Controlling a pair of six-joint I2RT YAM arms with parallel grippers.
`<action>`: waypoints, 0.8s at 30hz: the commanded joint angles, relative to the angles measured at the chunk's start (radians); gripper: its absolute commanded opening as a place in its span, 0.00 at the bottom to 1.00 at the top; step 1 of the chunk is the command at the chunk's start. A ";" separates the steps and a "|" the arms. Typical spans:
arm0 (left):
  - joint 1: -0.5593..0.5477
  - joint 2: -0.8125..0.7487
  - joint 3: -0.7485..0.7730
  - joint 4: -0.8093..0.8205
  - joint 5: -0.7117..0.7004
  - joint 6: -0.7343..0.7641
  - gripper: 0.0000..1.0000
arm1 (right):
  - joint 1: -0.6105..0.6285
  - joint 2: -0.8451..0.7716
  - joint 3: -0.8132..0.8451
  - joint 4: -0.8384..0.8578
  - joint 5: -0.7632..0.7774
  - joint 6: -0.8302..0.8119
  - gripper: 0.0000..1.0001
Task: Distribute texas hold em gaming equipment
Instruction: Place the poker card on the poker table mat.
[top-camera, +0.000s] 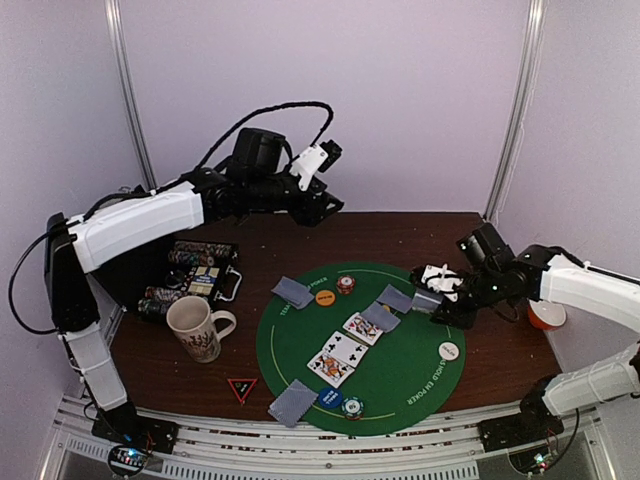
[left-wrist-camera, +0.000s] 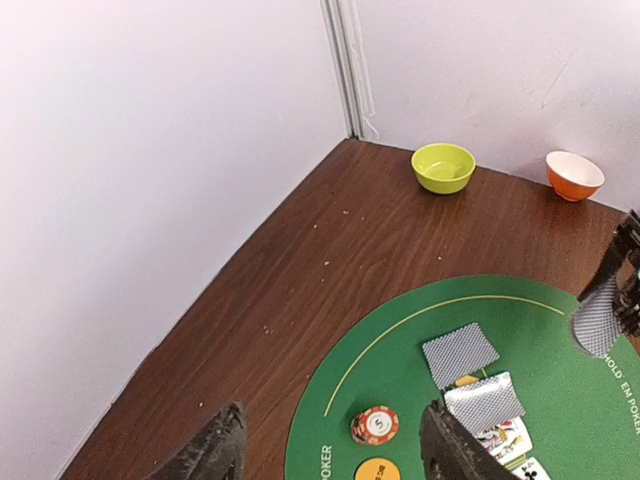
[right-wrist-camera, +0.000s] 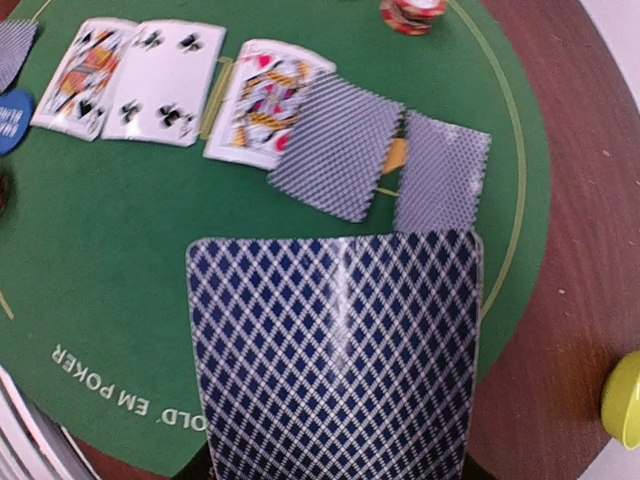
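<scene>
Top external view, from the left: a black case of racked chips (top-camera: 200, 268) and a patterned cream mug (top-camera: 196, 328) sit off the round green felt mat (top-camera: 400, 385), apparently as stock rather than items in play. Above the mat's far edge the left gripper (left-wrist-camera: 333, 418) hangs with its fingers spread and nothing between them. Below it are a red-and-white chip stack (left-wrist-camera: 375, 424) and an orange round button (left-wrist-camera: 377, 470), which look like one seat's share. Grey-blue face-down cards (top-camera: 293, 292) lie beside those. A second face-down pair (top-camera: 292, 402) lies at the near edge with a blue round button (top-camera: 329, 398) and a teal-and-white chip stack (top-camera: 351, 406), so each seat seems to get cards, chips and a marker. Three face-up cards (top-camera: 345, 350) run through the centre as the shared row. Further right, the right gripper (top-camera: 437, 300) pinches a blue diamond-backed card (right-wrist-camera: 335, 350) by its near edge. It holds the card low and back-up, keeping the face hidden, probably for the seat by the white round button (top-camera: 449, 350).
</scene>
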 joint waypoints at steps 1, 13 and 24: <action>0.017 -0.097 -0.133 0.013 -0.027 -0.045 0.63 | 0.111 -0.005 -0.051 -0.123 -0.032 -0.068 0.47; 0.028 -0.260 -0.274 -0.032 -0.070 -0.056 0.69 | 0.327 0.084 -0.166 -0.095 -0.057 -0.132 0.48; 0.031 -0.279 -0.280 -0.061 -0.095 -0.038 0.69 | 0.360 0.180 -0.175 -0.064 -0.020 -0.138 0.52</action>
